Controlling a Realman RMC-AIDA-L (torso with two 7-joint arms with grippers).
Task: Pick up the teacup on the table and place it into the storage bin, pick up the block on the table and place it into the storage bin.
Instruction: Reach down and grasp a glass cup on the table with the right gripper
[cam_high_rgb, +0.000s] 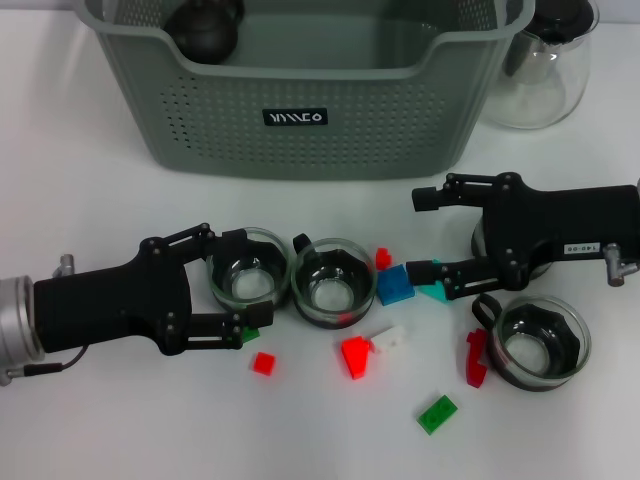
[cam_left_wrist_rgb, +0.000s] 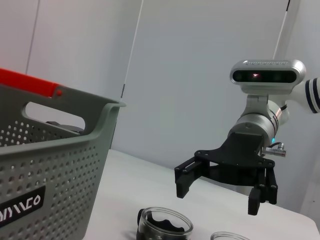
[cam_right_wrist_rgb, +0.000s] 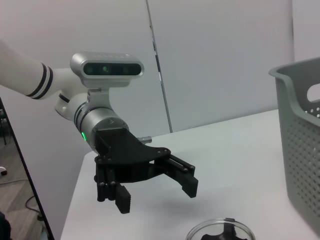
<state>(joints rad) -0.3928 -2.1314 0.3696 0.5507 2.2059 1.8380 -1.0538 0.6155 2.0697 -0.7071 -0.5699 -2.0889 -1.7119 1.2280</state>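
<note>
- The left gripper (cam_high_rgb: 243, 290) is hovering well above the white tabletop (cam_high_rgb: 90, 190), its jaws spread wide over the leftmost clear glass teacup (cam_high_rgb: 247, 279); the pads are not touching the glass.
- That cup is sitting just beside a second clear glass teacup with a dark handle (cam_high_rgb: 333, 282), so there is little room on that side.
- The glass is likely stiff, slippery and breakable; squeezing across the round wall just below the rim, gently and squarely, looks the safest hold.
- The large grey-green perforated plastic storage bin (cam_high_rgb: 300, 120) is standing behind the cups, with a dark round object already inside.
- Small plastic blocks are lying scattered in front: a red wedge-shaped one (cam_high_rgb: 355, 356), a blue one (cam_high_rgb: 394, 285), a green one (cam_high_rgb: 437, 413). They look light and rigid, best pinched across flat sides.
- The right gripper (cam_high_rgb: 432, 233) is hovering with jaws wide and empty, near a third glass teacup (cam_high_rgb: 540, 341).
</note>
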